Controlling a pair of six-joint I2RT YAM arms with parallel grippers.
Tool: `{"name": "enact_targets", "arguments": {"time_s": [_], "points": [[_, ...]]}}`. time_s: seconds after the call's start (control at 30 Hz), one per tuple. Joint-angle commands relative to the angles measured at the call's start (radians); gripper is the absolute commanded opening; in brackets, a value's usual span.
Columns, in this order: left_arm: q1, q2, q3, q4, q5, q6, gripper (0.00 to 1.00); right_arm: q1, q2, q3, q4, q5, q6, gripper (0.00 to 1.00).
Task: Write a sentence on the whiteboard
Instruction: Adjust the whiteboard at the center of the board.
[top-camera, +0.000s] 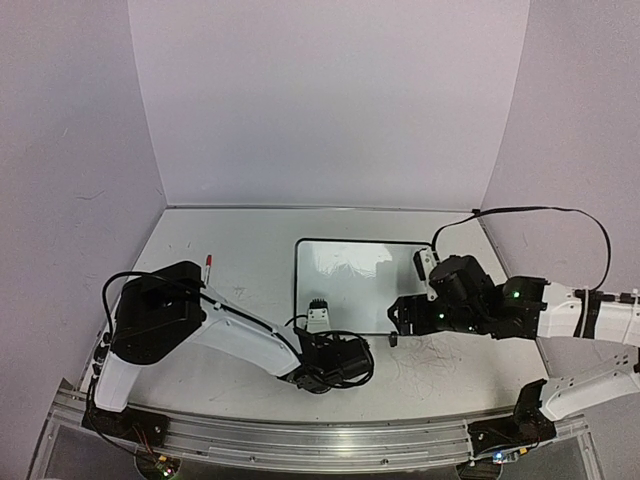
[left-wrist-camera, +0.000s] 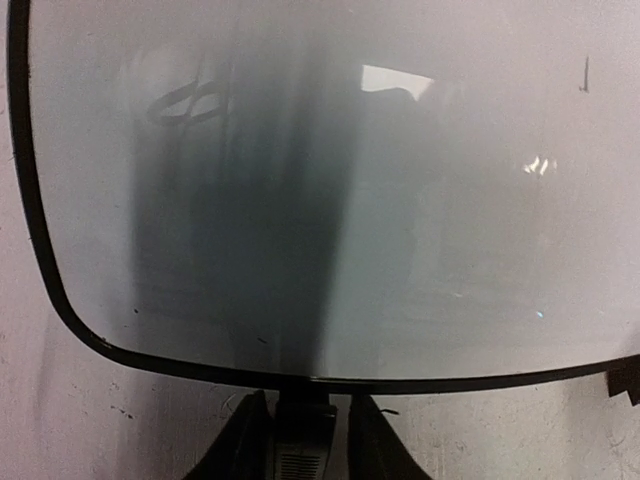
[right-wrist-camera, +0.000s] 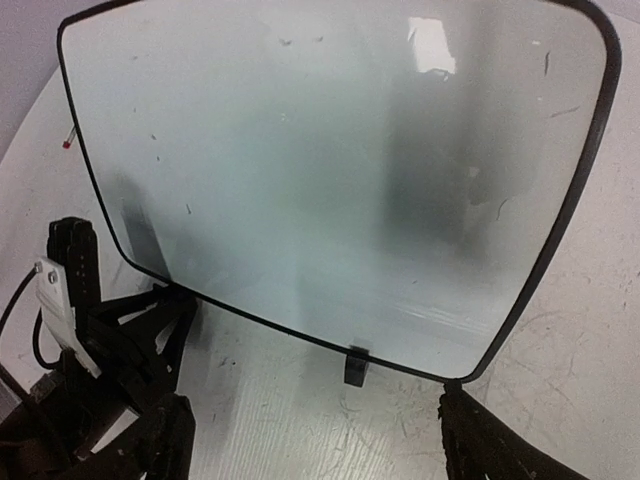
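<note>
The whiteboard (top-camera: 350, 280) lies flat in the middle of the table, black-framed, bearing only faint smudges and small marks (left-wrist-camera: 185, 102). My left gripper (top-camera: 318, 308) is at its near edge. In the left wrist view its jaws (left-wrist-camera: 307, 402) straddle one black foot (left-wrist-camera: 303, 432) of the board, with a narrow gap showing on the right side of the foot. My right gripper (top-camera: 400, 318) hovers at the board's near right corner. Its fingers (right-wrist-camera: 165, 440) stand wide apart over bare table, and the other black foot (right-wrist-camera: 355, 367) lies ahead of them, untouched.
A marker with a red tip (top-camera: 208, 264) lies on the table left of the board, also visible as the red tip (right-wrist-camera: 67, 143) in the right wrist view. A black cable (top-camera: 540, 210) loops above the right arm. Walls close in on three sides.
</note>
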Motion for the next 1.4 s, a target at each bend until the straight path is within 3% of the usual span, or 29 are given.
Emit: {"name": "enact_targets", "arguments": {"time_s": [0.0, 0.13, 0.3, 0.6, 0.8, 1.37], "points": [[-0.008, -0.09, -0.047, -0.004, 0.056, 0.026, 0.41, 0.05, 0.038, -0.051, 0.033, 0.037, 0.117, 0.78], [-0.016, -0.188, -0.126, 0.037, 0.101, 0.094, 0.62, 0.076, 0.078, -0.096, 0.081, 0.024, 0.156, 0.75], [-0.021, -0.31, -0.249, 0.137, 0.199, 0.167, 0.75, 0.082, 0.139, -0.12, 0.135, 0.043, 0.18, 0.7], [-0.023, -0.645, -0.511, 0.375, 0.288, 0.285, 0.85, 0.085, 0.247, -0.155, 0.269, 0.139, 0.244, 0.57], [-0.022, -0.804, -0.587, 0.389, 0.244, 0.344, 0.87, 0.086, 0.359, -0.119, 0.304, 0.131, 0.23, 0.55], [-0.021, -0.96, -0.661, 0.39, 0.211, 0.405, 0.88, 0.081, 0.426, -0.136, 0.316, 0.349, 0.363, 0.38]]}}
